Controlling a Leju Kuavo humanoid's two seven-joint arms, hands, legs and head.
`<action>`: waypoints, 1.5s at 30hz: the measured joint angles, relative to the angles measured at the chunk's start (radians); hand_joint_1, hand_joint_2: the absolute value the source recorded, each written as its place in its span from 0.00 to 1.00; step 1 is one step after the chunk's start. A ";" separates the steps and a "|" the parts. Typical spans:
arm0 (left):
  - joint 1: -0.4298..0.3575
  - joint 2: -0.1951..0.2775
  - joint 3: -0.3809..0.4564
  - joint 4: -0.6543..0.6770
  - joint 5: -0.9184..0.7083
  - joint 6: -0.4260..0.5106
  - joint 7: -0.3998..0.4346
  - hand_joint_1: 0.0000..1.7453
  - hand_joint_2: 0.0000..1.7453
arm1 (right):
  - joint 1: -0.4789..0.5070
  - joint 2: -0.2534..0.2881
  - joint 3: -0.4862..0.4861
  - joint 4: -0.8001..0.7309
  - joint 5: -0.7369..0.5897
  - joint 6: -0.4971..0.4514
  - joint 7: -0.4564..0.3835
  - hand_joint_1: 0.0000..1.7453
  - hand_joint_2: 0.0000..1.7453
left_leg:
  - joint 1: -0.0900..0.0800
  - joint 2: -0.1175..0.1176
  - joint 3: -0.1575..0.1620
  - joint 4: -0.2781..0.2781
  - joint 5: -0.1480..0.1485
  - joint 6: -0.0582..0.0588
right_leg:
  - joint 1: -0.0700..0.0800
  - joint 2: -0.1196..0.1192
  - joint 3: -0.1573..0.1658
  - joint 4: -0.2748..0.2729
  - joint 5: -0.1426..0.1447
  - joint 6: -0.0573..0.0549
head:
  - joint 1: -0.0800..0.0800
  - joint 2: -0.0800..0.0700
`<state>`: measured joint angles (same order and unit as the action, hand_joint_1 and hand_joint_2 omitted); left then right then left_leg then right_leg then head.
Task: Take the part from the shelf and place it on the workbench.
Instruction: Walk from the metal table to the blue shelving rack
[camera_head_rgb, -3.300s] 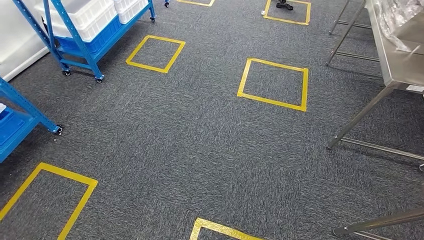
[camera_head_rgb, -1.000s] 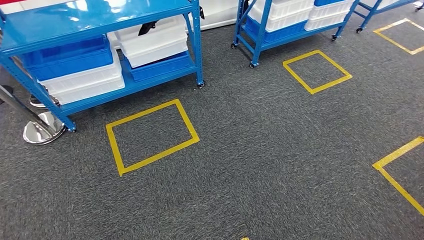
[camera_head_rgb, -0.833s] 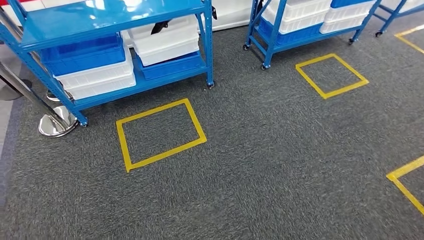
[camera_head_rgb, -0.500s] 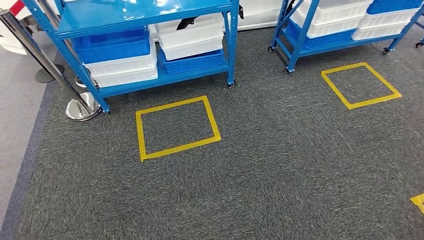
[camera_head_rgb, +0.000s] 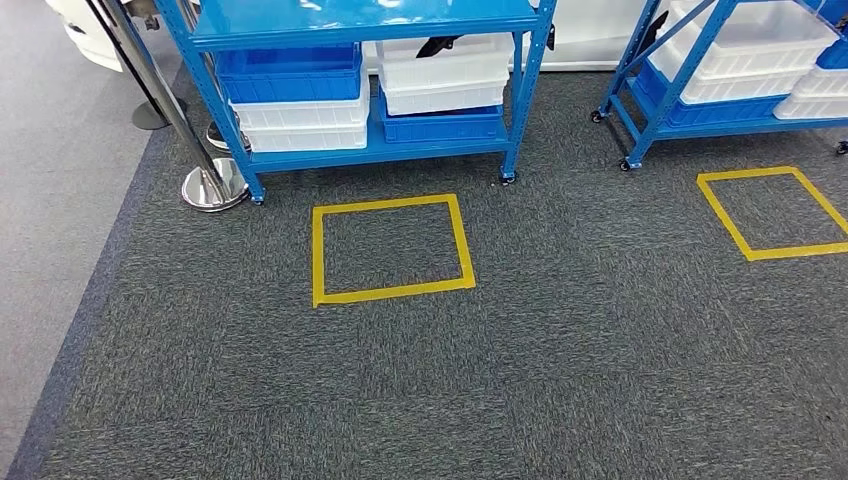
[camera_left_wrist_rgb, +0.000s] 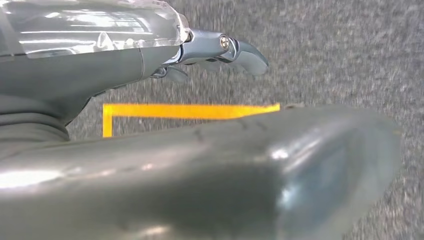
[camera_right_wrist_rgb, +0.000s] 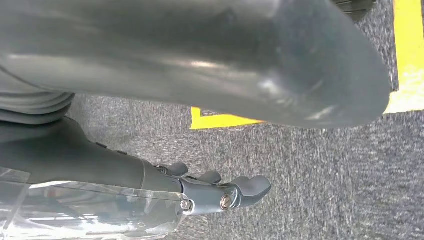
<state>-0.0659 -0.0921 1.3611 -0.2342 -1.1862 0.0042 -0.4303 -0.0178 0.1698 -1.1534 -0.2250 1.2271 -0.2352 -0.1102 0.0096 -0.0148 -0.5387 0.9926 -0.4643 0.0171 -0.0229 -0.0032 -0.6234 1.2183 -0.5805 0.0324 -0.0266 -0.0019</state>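
Fingers first: the left hand (camera_left_wrist_rgb: 215, 50) hangs over the carpet with its dark fingers (camera_left_wrist_rgb: 245, 52) loosely curled and nothing in them, and the right hand (camera_right_wrist_rgb: 220, 192) looks the same, fingers (camera_right_wrist_rgb: 250, 187) relaxed and not grasping anything. Both arms seem to hang at the robot's sides, wrist cams looking down past the thick thumbs at grey carpet (camera_head_rgb: 560, 350) and bits of yellow tape. What's changed is the whole view: a few seconds back the head cam had a steel table leg and open floor, and since then the scene has swung round, so that's the camera turning, not stuff moving. Now the blue shelf (camera_head_rgb: 370, 20) sits nearly square ahead, with a yellow floor square (camera_head_rgb: 390, 245) right in front of it. So I'd say it's in the approach phase, nothing picked yet. The part is probably the dark thing (camera_head_rgb: 438, 44) poking out of the upper white bin (camera_head_rgb: 440, 62) on the lower tier, though it's too small to be sure. The workbench is out of frame.
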 joint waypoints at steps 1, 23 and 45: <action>0.000 -0.001 0.000 0.000 0.000 0.000 0.000 0.00 0.00 | 0.000 0.000 -0.002 0.000 0.000 0.000 0.001 0.00 0.00 | 0.001 -0.005 0.000 0.005 -0.004 -0.006 | -0.004 0.002 0.028 -0.067 0.035 0.002 | 0.000 0.000; 0.005 0.000 0.000 0.000 -0.001 -0.005 -0.009 0.00 0.00 | -0.002 0.006 -0.006 0.001 0.000 0.004 0.002 0.00 0.00 | -0.015 0.011 -0.019 0.009 0.006 -0.003 | 0.012 -0.008 0.121 -0.187 0.028 -0.025 | 0.002 0.000; 0.006 -0.008 0.000 0.000 -0.005 -0.010 -0.008 0.00 0.00 | 0.006 0.001 -0.011 0.001 0.004 0.017 0.005 0.00 0.00 | -0.001 0.009 -0.141 0.290 -0.107 -0.047 | 0.008 0.001 0.107 -0.172 0.028 -0.060 | -0.001 0.000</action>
<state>-0.0596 -0.0998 1.3611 -0.2342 -1.1910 -0.0056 -0.4387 -0.0118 0.1707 -1.1643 -0.2238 1.2309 -0.2178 -0.1052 0.0082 -0.0060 -0.6794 1.2825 -0.5712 -0.0295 -0.0145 -0.0020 -0.5165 1.0465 -0.5524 -0.0272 -0.0277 -0.0019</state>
